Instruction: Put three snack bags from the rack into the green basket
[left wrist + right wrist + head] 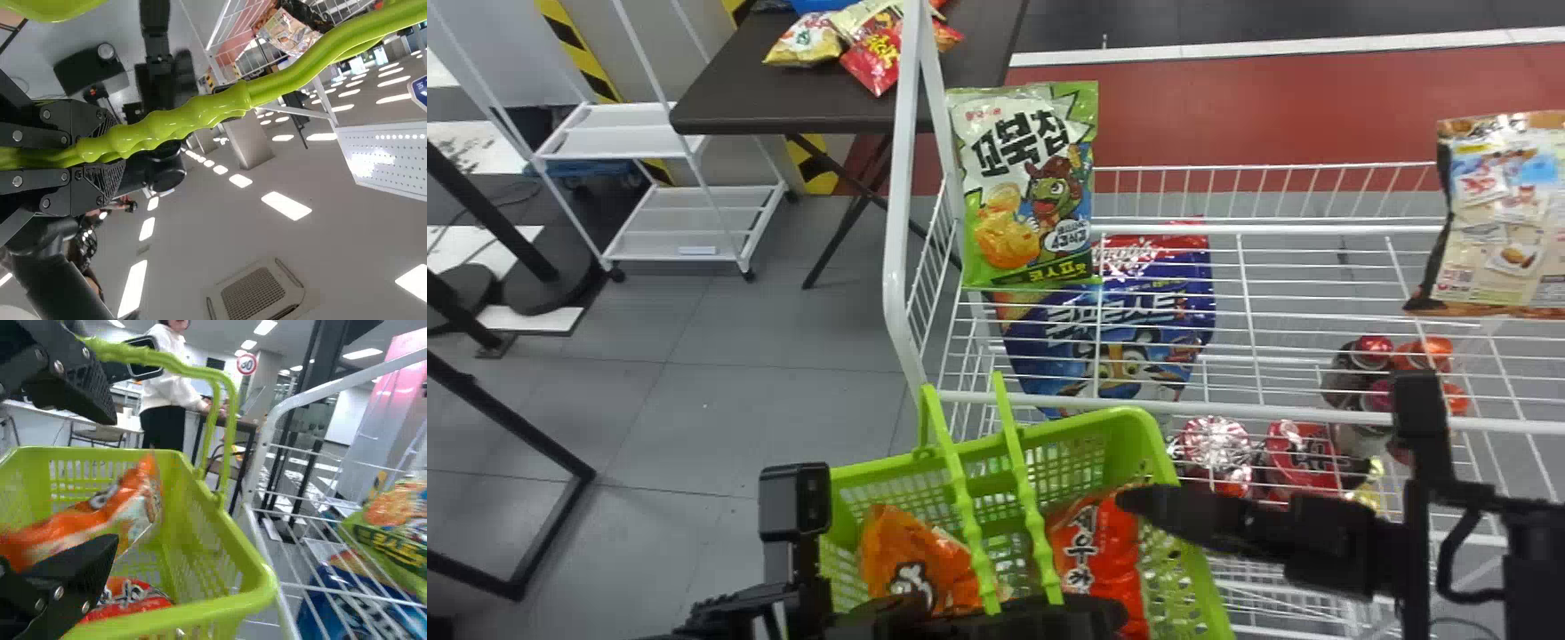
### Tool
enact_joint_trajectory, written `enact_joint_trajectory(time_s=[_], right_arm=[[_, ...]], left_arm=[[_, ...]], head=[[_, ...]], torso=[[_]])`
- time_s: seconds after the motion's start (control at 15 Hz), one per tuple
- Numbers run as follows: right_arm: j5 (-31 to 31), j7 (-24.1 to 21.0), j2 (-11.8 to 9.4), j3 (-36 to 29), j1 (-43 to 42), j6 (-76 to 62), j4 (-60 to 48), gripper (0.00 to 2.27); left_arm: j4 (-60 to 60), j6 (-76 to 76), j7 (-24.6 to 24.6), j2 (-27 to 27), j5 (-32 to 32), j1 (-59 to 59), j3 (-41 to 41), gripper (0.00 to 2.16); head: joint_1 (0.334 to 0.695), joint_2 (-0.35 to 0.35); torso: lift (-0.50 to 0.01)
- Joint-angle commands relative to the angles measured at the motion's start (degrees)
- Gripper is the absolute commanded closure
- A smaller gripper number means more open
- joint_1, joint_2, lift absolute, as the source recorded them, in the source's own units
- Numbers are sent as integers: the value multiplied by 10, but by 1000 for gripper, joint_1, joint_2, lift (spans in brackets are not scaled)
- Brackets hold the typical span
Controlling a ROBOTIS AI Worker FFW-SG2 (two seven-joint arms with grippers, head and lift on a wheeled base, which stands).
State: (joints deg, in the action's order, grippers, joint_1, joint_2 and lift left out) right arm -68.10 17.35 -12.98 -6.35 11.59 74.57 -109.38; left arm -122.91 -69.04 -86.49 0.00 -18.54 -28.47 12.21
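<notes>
Two bags in basket; third pick pending
Head view: orange bag (911,564) and red bag (1112,551), both lettered, lie in your green basket (1138,427); printed green bag (1032,191), rack's (898,222) left. Left wrist view: left claw (120,148) grips handles (193,113); slippage could tilt it. Right wrist view: right claw (113,479) wide; sideways withdrawal may snag rim.

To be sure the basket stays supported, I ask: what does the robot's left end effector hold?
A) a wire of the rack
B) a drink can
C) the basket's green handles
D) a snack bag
C: the left end effector has its fingers shut on the green handles, which rise from the basket in the head view.
</notes>
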Motion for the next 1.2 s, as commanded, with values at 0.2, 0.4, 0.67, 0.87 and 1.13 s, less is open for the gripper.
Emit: enact_joint_trajectory(time_s=[0.2, 0.4, 0.67, 0.87, 1.13], right_arm=[[140, 3, -45, -75, -40, -141, -2, 36], [231, -21, -51, -82, -63, -238, 8, 36], [320, -79, -55, -83, -92, -300, 23, 49], [355, -95, -64, -75, -132, -326, 68, 49], [401, -115, -72, -39, -190, -340, 140, 53]], left_arm=[[-1, -2, 0, -1, 0, -2, -3, 2148], [-2, -2, -2, -1, 0, -5, -4, 2148], [-5, -2, -4, -1, 0, -12, -2, 2148], [-5, 0, -4, -1, 0, -12, -3, 2148], [-4, 0, -8, -1, -1, -17, 4, 2148]], head=[[695, -68], [695, -216], [695, -334], [695, -350], [695, -350]], torso=[[0], [0], [0], [0], [0]])
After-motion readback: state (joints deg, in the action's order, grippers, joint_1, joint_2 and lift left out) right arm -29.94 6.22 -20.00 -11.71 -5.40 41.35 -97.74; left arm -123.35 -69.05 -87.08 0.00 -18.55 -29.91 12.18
